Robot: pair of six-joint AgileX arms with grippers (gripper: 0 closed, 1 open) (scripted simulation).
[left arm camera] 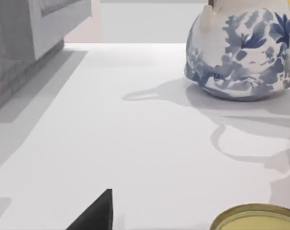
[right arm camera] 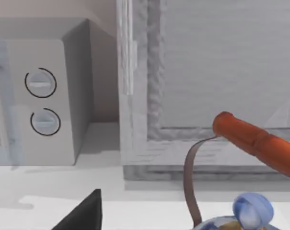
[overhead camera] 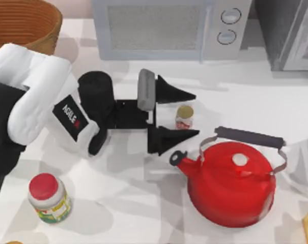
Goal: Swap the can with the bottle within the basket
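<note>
At the far edge of the white table (overhead camera: 133,203), listed from largest downward: a grey microwave (overhead camera: 171,28) with two round dials stands at centre, and just right of it I see the corner of a second grey appliance (overhead camera: 291,33). My left arm (overhead camera: 26,101), white with a black wrist, reaches in from the left across the middle of the table. The red kettle (overhead camera: 230,185) with a dark-gripped wire handle sits near and right of centre, its spout pointing left. The basket (overhead camera: 24,23), tan woven wicker with ribbed inner walls, is at the far left corner, partly cut by the frame edge; I cannot see what lies inside it. In the left wrist view a white pot with blue flowers (left arm camera: 243,52) stands on the table well beyond the gripper. The left gripper (overhead camera: 190,115) is spread wide, its two black fingers (overhead camera: 174,94) lying either side of the can, neither one clearly touching it. A red-lidded jar (overhead camera: 49,198) with a green-yellow label stands near the left. The can (overhead camera: 184,117), small, white, red-marked with a dull gold top, stands upright on the table between the fingers, just left of the kettle's handle and well apart from the basket. In the right wrist view one black fingertip (right arm camera: 85,213) of the right gripper shows; I cannot tell its opening.
</note>
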